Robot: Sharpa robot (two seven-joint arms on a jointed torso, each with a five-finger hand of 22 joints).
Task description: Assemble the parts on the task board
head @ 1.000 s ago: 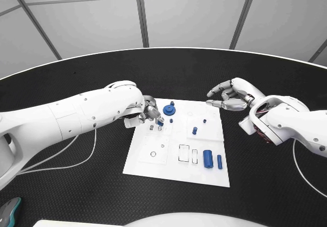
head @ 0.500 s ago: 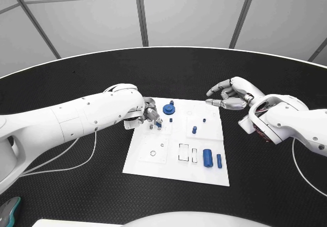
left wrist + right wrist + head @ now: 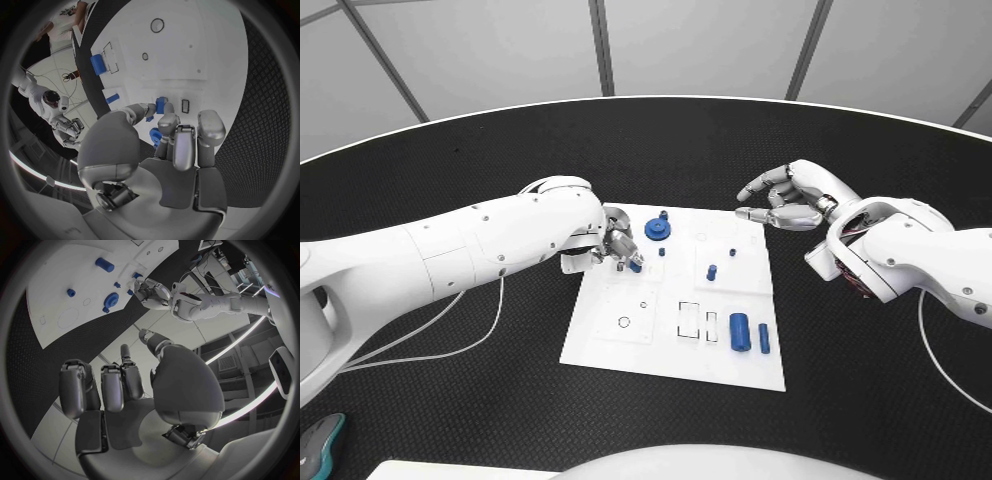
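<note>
The white task board (image 3: 625,345) lies in the middle of the black table. My left hand (image 3: 607,243) hovers over the board's far left part and pinches a small blue part (image 3: 635,265) between thumb and fingers; the left wrist view shows that part (image 3: 160,105) right above the board (image 3: 206,45). A round blue gear-like part (image 3: 658,232) stands just beside that hand. Small blue pegs (image 3: 711,272) stand mid-board, and two blue cylinders (image 3: 740,329) lie near the right edge. My right hand (image 3: 783,205) hangs past the board's far right corner, fingers loosely bent, holding nothing.
Empty outlined slots (image 3: 689,320) and a small ring mark (image 3: 623,322) sit on the board's near half. White cables (image 3: 459,340) trail on the table under my left arm. The right wrist view shows the board (image 3: 56,315) and my left hand (image 3: 153,292) beyond it.
My left hand has shifted slightly over the board's far left part, still pinching the small blue part. The right hand has barely moved.
</note>
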